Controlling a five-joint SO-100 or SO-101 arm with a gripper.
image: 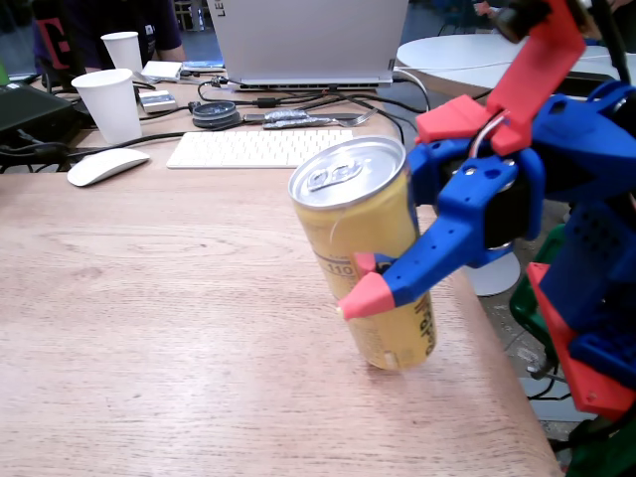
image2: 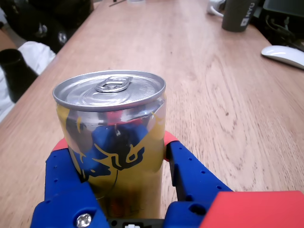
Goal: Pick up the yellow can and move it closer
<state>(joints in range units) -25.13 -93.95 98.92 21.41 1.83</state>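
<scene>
Wooden table [image: 149,328] fills most of the fixed view, and its bare planks run wide and clear to the left of the yellow can [image: 363,253], all the way toward the front edge. To the right the room is short: the table's right edge slants down just beside the can, and the arm's blue and red body hangs out past it. At the back lie a white keyboard [image: 253,147], a white mouse [image: 104,166], two white paper cups [image: 109,104] and a laptop [image: 308,40], all well apart from the can. The can sits near the right edge, tilted, its silver top leaning toward the upper left and its base toward the lower right, so its long axis is off upright. Whether the base touches the wood cannot be told. The gripper [image: 363,283] is clamped on the can's side, one red-tipped blue finger [image: 393,283] lying across the front of it.

Seen from the wrist view, the can [image2: 116,142] stands between the two blue fingers [image2: 190,175], which press on either side of its lower body, pull-tab top facing up and away from the camera. Open wood [image2: 213,95] stretches ahead and to the right, with the same mouse [image2: 285,56] and a dark cup [image2: 240,15] far off; the table's edge runs close along the left.
</scene>
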